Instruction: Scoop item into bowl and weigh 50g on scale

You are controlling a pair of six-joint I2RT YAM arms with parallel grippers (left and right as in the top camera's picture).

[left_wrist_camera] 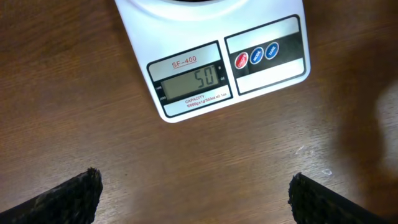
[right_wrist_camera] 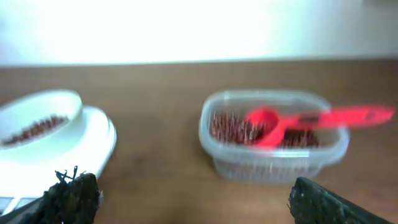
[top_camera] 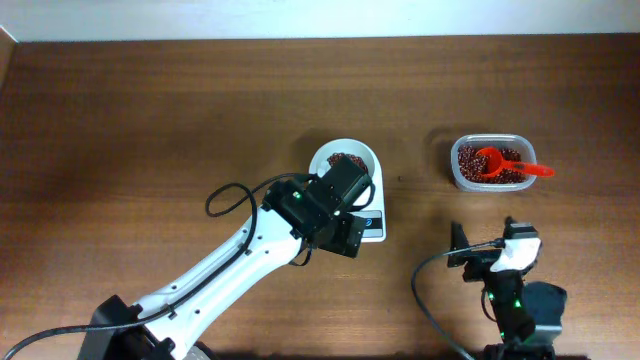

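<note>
Gripper jaws of the left arm, the left gripper (left_wrist_camera: pixel 194 182), stand wide apart and empty well above the worktop (top_camera: pixel 150 120), directly in front of the scale (left_wrist_camera: pixel 273 71), whose display (left_wrist_camera: pixel 189 81) reads 50. On the scale platform sits the bowl (top_camera: pixel 368 153), holding a small heap of dark red-brown beans (top_camera: pixel 345 159). Well apart to the right, the right gripper (right_wrist_camera: pixel 193 193) is likewise open and carries nothing, facing the clear tub (right_wrist_camera: pixel 273 167), where the red scoop (right_wrist_camera: pixel 298 121) lies on the remaining beans.

With the target apparently reached, the risk now lies in disturbance. The left arm hangs over the scale and bowl, so a careless lift or swing could brush the bowl's rim, spilling beans or shifting the reading. A touch on the red and blue buttons (left_wrist_camera: pixel 257 55) could reset the display. Any further scoop from the tub would push the weight past 50. The pictures do not show whether the arm touches the bowl.
</note>
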